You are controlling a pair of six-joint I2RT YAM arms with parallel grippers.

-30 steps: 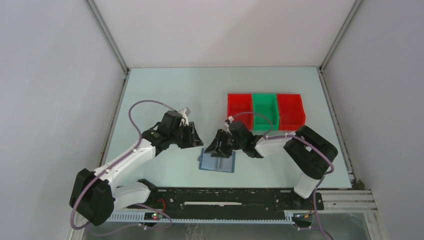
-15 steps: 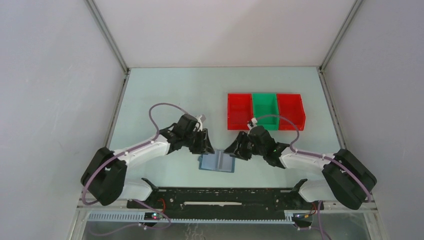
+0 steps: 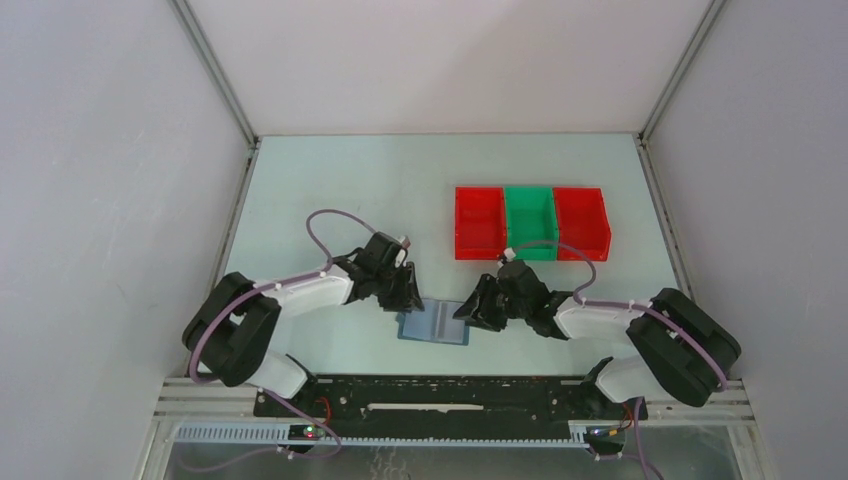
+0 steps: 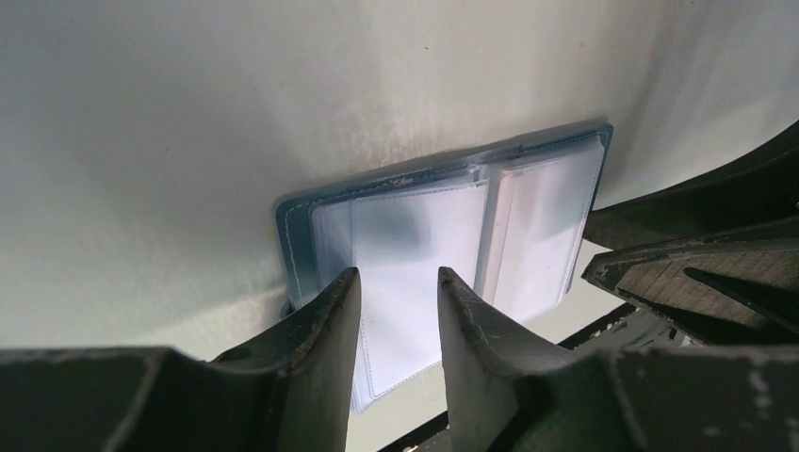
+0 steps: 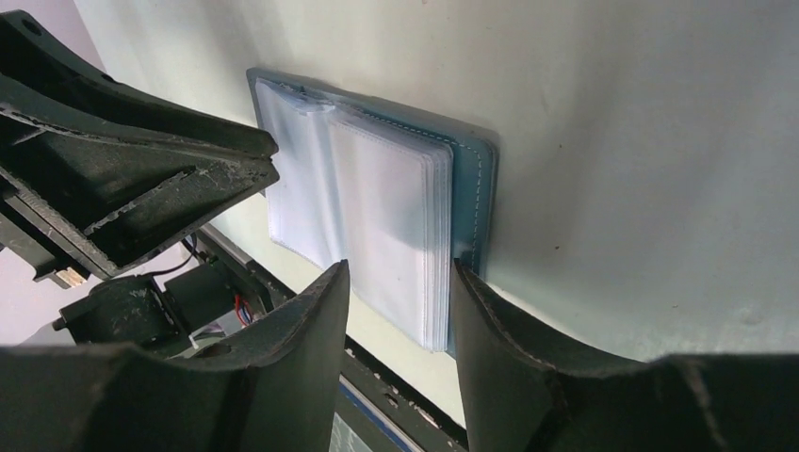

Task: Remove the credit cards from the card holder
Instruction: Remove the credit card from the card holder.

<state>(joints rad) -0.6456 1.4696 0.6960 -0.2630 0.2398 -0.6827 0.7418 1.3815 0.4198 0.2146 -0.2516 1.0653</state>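
**Open card holder lying between two part-spread grippers**

1. Left arm [image 3: 292,294]. White and black, with a mauve cable looped over it. It reaches in from the left, low over the table [image 3: 330,190].

2. Left gripper [image 4: 398,275]. Black, two fingers. They stand apart with a plain gap between them and nothing pinched. The tips sit at the left half of the card holder, at its far-left corner in the top view. Whether they press on it cannot be told.

3. Card holder [image 3: 433,326]. Teal cover with pale stitching. It lies opened flat on the table near the front edge, between the two grippers, with its fold running front to back.

4. Clear sleeves [image 5: 377,188]. Whitish plastic leaves stacked inside the cover on both halves. The right stack is thick at its edge.

5. Credit cards. Not to be made out through the clouded sleeves.

6. Right gripper [image 5: 400,268]. Black, two fingers, also parted and clamping nothing. The tips are at the near edge of the right-hand stack of sleeves, facing the left gripper across the holder. Contact cannot be told.

7. Right arm [image 3: 600,315]. White and black, reaching in from the right.

8. Left red bin [image 3: 479,222], green bin [image 3: 529,222], right red bin [image 3: 581,222]. Three plastic bins touching in a row on the table, beyond the right gripper and apart from the holder.
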